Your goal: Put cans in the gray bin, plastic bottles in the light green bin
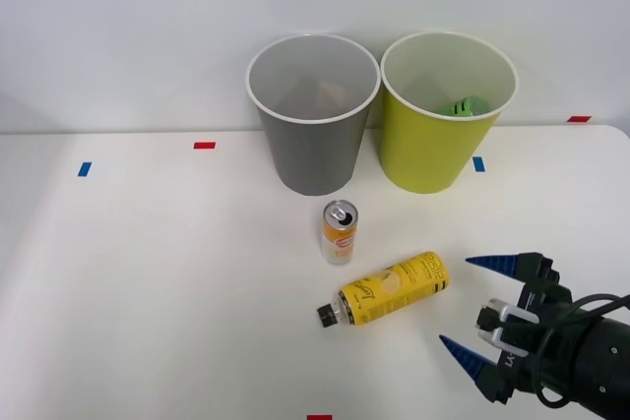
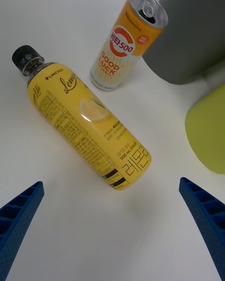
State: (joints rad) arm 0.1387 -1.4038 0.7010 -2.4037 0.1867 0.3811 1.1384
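A slim orange-and-white can [image 1: 339, 231] [image 2: 127, 43] stands upright on the white table, in front of the gray bin [image 1: 312, 115] [image 2: 192, 33]. Just in front of the can, a yellow-labelled plastic bottle [image 1: 386, 291] [image 2: 84, 122] with a black cap lies on its side. The light green bin [image 1: 445, 110] [image 2: 208, 131] stands to the right of the gray one and holds a green bottle [image 1: 463, 107]. My right gripper [image 1: 478, 308] [image 2: 112, 225] hovers open, to the right of the bottle's base, with nothing between its blue fingers.
The white table [image 1: 148, 292] has small red [image 1: 204, 146] and blue [image 1: 84, 169] tape marks near its back edge and a red one [image 1: 319, 418] at the front. A plain wall stands behind the bins.
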